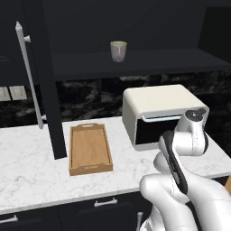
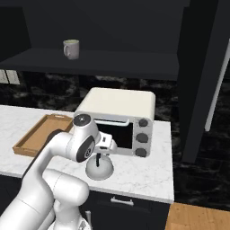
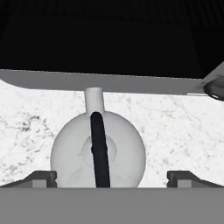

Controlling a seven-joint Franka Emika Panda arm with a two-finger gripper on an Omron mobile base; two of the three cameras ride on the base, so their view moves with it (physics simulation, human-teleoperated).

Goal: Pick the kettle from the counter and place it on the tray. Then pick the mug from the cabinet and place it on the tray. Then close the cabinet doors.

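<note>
Our end effector point(image 3: 109, 177) hangs spread above the kettle point(image 3: 98, 151); descending off-centre, we judge a finger could strike the handle point(image 3: 99, 151) or the nearby toaster oven point(image 2: 119, 119).

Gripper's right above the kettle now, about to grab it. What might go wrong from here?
The kettle sits close in front of the toaster oven, so the open gripper may bump the oven as it descends. The thin black handle could slip if the fingers close off-centre. The tray lies far across the counter.
</note>
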